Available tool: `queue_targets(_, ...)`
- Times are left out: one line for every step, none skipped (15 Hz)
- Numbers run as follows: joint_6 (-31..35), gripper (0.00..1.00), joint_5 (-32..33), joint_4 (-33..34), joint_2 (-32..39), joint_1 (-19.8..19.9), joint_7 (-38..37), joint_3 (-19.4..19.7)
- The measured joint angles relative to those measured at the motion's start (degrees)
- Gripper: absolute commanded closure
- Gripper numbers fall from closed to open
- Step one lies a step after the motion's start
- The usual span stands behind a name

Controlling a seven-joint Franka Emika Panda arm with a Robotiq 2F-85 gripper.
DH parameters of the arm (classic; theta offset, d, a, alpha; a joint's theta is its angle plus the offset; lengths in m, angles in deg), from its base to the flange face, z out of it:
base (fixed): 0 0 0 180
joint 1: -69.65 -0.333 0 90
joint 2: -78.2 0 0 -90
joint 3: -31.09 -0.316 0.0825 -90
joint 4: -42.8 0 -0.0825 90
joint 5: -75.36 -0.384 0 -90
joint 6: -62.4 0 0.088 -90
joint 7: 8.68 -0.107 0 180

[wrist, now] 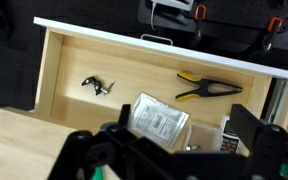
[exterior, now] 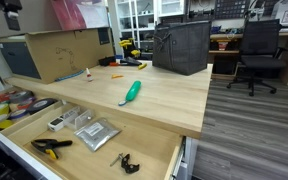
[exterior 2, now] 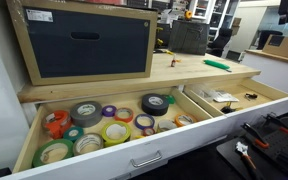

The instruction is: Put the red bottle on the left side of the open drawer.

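The red bottle (exterior: pixel 86 73) is a tiny slim thing standing on the desktop next to the cardboard box. It is out of the wrist view. The open drawer (exterior: pixel 96 157) is wide, shallow pale wood, pulled out below the desktop; it shows in both exterior views (exterior 2: pixel 134 160) and in the wrist view (wrist: pixel 84 60). My gripper (wrist: pixel 169 150) hangs high above the desk edge, looking down into the drawer. Its dark fingers are wide apart with nothing between them. It is far from the bottle. In an exterior view only a dark part of the arm (exterior: pixel 8 12) shows at the top left.
A teal-green tool (exterior: pixel 131 92) lies mid-desk. A cardboard box (exterior: pixel 54 52) and a black bag (exterior: pixel 180 46) stand at the back. The drawer holds yellow-handled pliers (wrist: pixel 206 88), a silver packet (wrist: pixel 159 120) and a small black clip (wrist: pixel 96 85); the drawer beside it holds several tape rolls (exterior 2: pixel 89 125).
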Motion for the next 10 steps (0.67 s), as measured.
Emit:
queue_targets(0.6,0.0,0.0,1.3,1.5,-0.2,0.0,0.0)
queue_targets(1.3,0.0,0.0,2.7,3.2,-0.4,0.0,0.0)
queue_targets(1.9,0.0,0.0,4.3,5.0,-0.6,0.0,-0.1)
queue_targets(2.3,0.0,-0.1,5.9,6.9,-0.7,0.0,-0.2)
queue_targets(2.5,0.0,-0.2,7.6,8.7,-1.0,0.1,-0.3)
queue_targets(2.6,0.0,-0.3,9.3,10.5,-1.2,0.1,-0.5)
queue_targets(2.7,0.0,-0.5,11.1,12.4,-1.4,0.1,-0.8)
queue_targets(2.7,0.0,-0.7,12.8,14.2,-1.5,0.1,-1.1)
queue_targets(2.7,0.0,-1.0,14.4,15.9,-1.6,0.1,-1.6)
queue_targets(2.7,0.0,-1.4,16.0,17.6,-1.8,0.1,-2.0)
